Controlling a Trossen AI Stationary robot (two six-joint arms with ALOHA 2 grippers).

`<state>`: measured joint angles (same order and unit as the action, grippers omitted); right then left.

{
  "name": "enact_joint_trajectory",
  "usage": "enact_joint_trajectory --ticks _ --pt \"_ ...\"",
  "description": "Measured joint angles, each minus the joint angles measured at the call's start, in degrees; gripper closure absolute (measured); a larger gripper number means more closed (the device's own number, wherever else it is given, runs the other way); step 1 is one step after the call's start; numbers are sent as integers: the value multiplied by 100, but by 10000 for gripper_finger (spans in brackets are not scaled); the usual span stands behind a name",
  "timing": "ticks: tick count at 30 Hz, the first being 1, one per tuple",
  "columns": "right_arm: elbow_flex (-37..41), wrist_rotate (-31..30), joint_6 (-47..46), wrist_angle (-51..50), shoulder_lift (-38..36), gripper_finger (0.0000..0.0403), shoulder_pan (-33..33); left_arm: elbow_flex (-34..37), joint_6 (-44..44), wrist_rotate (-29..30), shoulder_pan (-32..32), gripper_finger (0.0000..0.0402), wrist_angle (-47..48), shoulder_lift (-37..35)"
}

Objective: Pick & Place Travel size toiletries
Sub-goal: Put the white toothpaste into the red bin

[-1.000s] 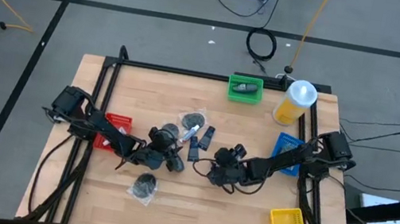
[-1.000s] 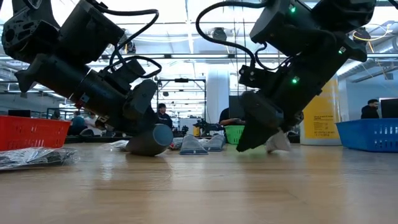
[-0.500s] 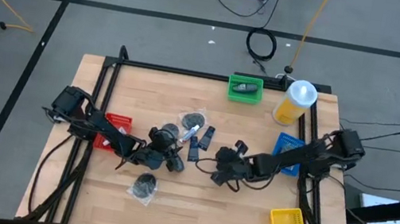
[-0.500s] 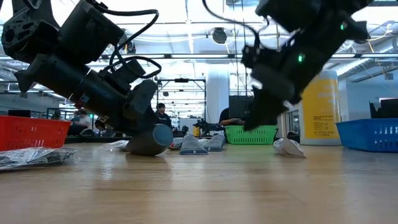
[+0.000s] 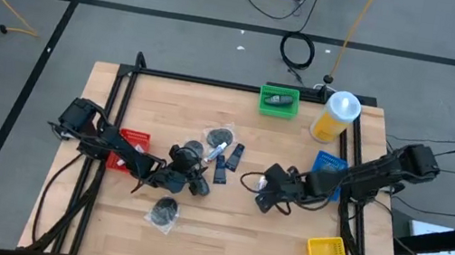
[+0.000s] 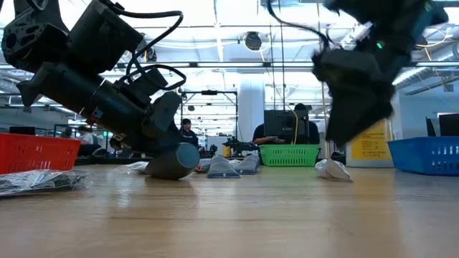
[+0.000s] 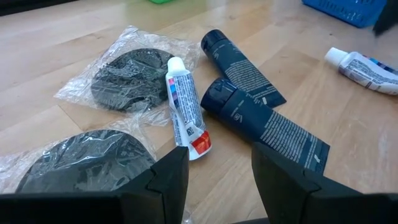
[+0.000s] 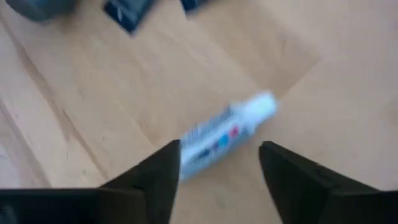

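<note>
Holding one dark item, green basket point(image 5: 279, 102) stands.

Yellow bottle point(image 5: 335, 117) at table point(image 5: 219, 236) far edge, beside green basket point(image 5: 279, 101)

Toiletries point(image 5: 221, 154) between both arms' pincers

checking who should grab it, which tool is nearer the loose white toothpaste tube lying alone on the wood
Right. The right tool hangs open just above the white toothpaste tube, empty. The left tool sits farther off by the wrapped dark packets, with the tube across the table from it.
</note>
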<state>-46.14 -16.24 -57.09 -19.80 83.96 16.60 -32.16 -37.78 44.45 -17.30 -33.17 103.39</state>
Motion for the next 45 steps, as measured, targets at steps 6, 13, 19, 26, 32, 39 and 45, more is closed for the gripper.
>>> enact_joint_trajectory --ticks 6,13,19,26,32,39,45 --pt "1046 106 -214 2303 250 129 -1 0 1 0 0 229 -2 0" --pt "1324 -521 1042 3891 872 164 -6 1 2 0 0 229 -45 0" --pt "1281 -691 2853 4864 1608 219 25 2 2 0 0 229 -47 0" --pt "1282 -703 3904 5689 1660 300 -100 2 2 0 0 229 -52 0" --pt "1278 -343 5026 7000 1660 376 -388 2 139 21 0 229 -297 0" --pt "1298 307 5653 6082 950 381 -569 0 1070 52 7 229 -1195 -2" --pt "1315 303 5144 3412 -222 295 -522 0 1222 26 92 229 -1282 -2"
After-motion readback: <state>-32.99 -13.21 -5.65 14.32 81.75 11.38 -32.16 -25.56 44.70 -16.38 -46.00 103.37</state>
